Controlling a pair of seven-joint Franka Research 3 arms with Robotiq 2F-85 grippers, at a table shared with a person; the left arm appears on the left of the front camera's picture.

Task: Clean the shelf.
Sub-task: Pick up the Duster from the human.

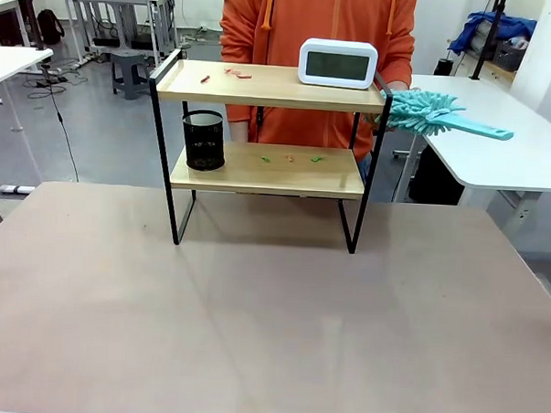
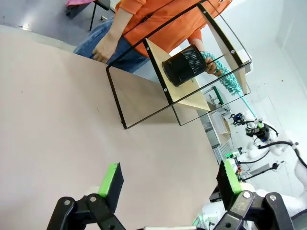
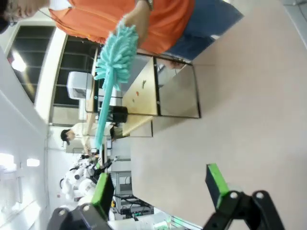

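Left gripper [image 2: 169,176] agape, wrist view; front view: perhaps paper scraps [image 1: 237,74] on shelf [image 1: 280,91]

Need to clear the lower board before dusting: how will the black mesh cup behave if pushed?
The mesh cup looks perforated, so probably light. Upright on the lower board, squat, it would likely slide rather than tip. Laid over, its round wall would probably roll.

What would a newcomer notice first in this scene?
The two-tier shelf at the table's far side, with a white clock on its top board and a black mesh cup on the lower one. Behind it, a person in orange holds a teal duster at the shelf's right end.
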